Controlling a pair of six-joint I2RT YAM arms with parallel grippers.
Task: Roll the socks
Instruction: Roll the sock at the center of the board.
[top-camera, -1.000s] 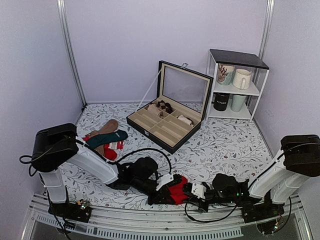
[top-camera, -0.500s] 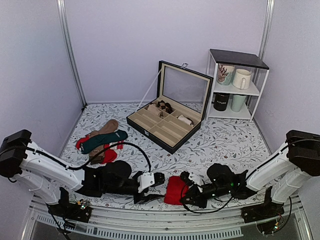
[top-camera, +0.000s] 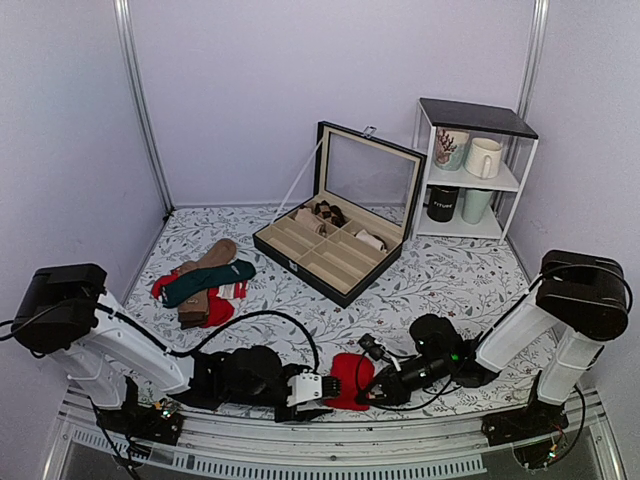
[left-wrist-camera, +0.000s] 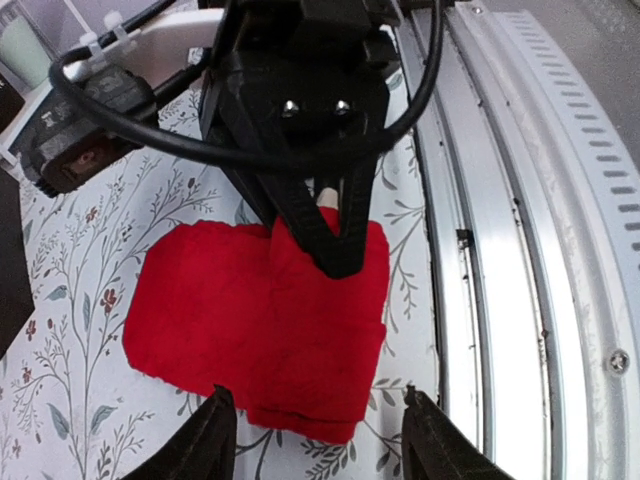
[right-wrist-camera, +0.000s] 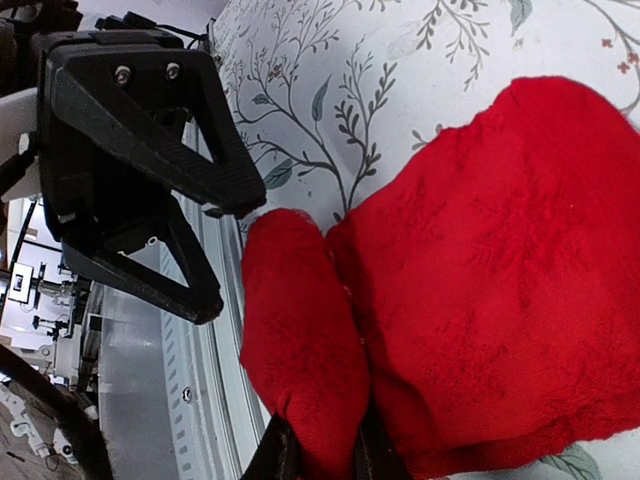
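The red fuzzy socks (top-camera: 349, 378) lie folded near the table's front edge, between the two grippers. In the left wrist view the socks (left-wrist-camera: 250, 320) form a flat red pad. My left gripper (left-wrist-camera: 315, 440) is open and empty, its jaws spread just short of the socks' near edge. My right gripper (right-wrist-camera: 320, 455) is shut on a folded edge of the socks (right-wrist-camera: 300, 340), pinching it from the other side. The right gripper also shows in the left wrist view (left-wrist-camera: 335, 240). The beige cuff is hidden.
A pile of green, brown and striped socks (top-camera: 205, 280) lies at the left. An open black compartment box (top-camera: 335, 235) stands at the middle back. A white shelf with mugs (top-camera: 470, 170) is at the back right. The metal front rail (left-wrist-camera: 500, 250) runs close beside the socks.
My left gripper has let go of the socks, pulled back left, then come back close beside them, open. My right gripper has stayed shut on the socks' edge.
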